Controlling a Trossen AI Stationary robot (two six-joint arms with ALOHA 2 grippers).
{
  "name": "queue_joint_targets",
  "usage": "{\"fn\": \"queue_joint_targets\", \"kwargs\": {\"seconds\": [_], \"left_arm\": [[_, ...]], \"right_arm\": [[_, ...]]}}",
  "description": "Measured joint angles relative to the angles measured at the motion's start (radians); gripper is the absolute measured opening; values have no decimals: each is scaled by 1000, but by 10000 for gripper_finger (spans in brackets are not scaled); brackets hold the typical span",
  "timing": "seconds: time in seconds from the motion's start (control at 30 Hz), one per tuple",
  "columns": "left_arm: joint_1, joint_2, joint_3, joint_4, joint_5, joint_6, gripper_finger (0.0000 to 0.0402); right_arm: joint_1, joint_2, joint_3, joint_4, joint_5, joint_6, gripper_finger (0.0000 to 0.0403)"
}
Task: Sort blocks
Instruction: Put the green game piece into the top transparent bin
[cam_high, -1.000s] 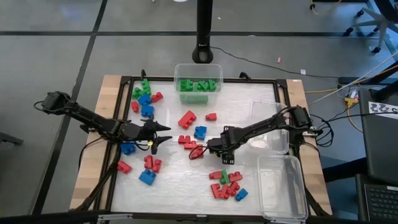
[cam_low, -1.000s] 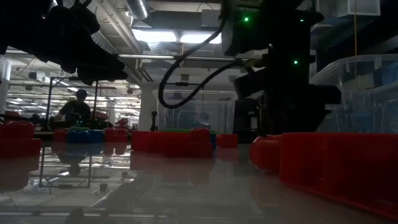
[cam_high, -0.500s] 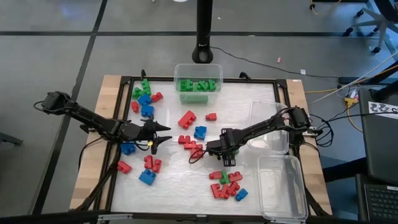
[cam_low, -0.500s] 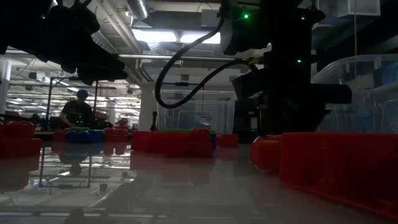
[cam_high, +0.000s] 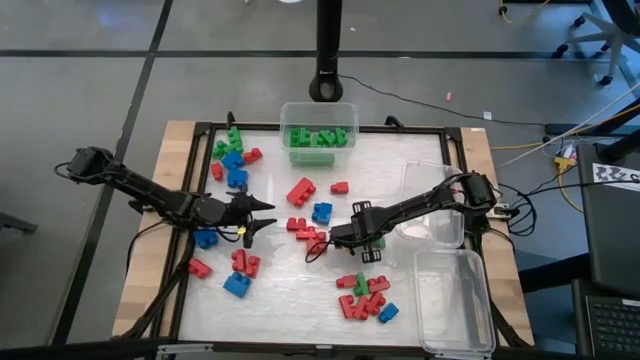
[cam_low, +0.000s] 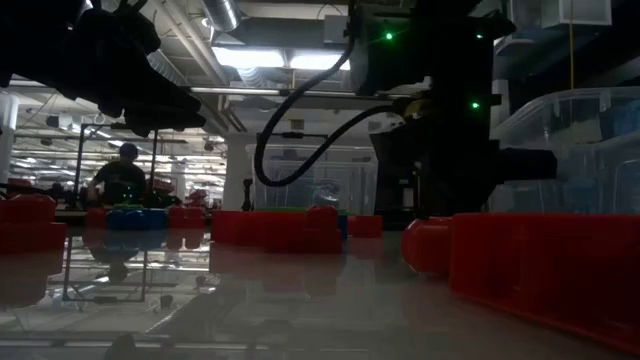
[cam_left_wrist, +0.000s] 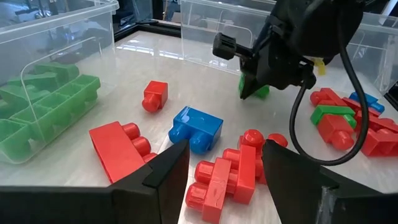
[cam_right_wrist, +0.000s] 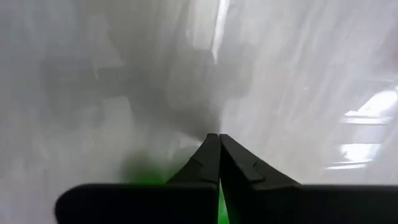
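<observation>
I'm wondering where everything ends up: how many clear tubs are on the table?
3. The far tub holds green blocks; the right-side tub sits midway along the right edge; the corner tub is nearest, bottom right. None seems hidden.

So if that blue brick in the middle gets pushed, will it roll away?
Probably not: the blue brick has flat sides and looks to rest flat on the table, so it should slide. The surface looks glossy, so it may skid easily. It looks like stiff, light plastic.
</observation>
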Motion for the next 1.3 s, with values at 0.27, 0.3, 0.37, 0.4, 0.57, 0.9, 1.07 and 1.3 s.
{"fn": "queue_joint_targets", "kwargs": {"seconds": [0.27,0.3,0.37,0.4,0.57,0.9,1.07,1.3], "left_arm": [[0,0,0,0,0,3,188],[0,0,0,0,0,3,188],[0,0,0,0,0,1,188],[0,0,0,0,0,1,188],[0,0,0,0,0,0,188],[0,0,0,-3,0,-5,188],[-2,0,0,-10,0,-5,188],[-2,0,0,-9,1,-5,188]], "right_arm": [[0,0,104,-134,50,-31,4],[0,-1,126,-166,54,-28,4],[1,-1,165,-233,53,2,12],[1,-1,184,-272,38,18,20],[0,-4,208,-357,-115,34,108],[20,24,146,-345,-185,59,388],[21,24,107,-321,-157,59,354],[20,24,88,-315,-93,63,329]]}}
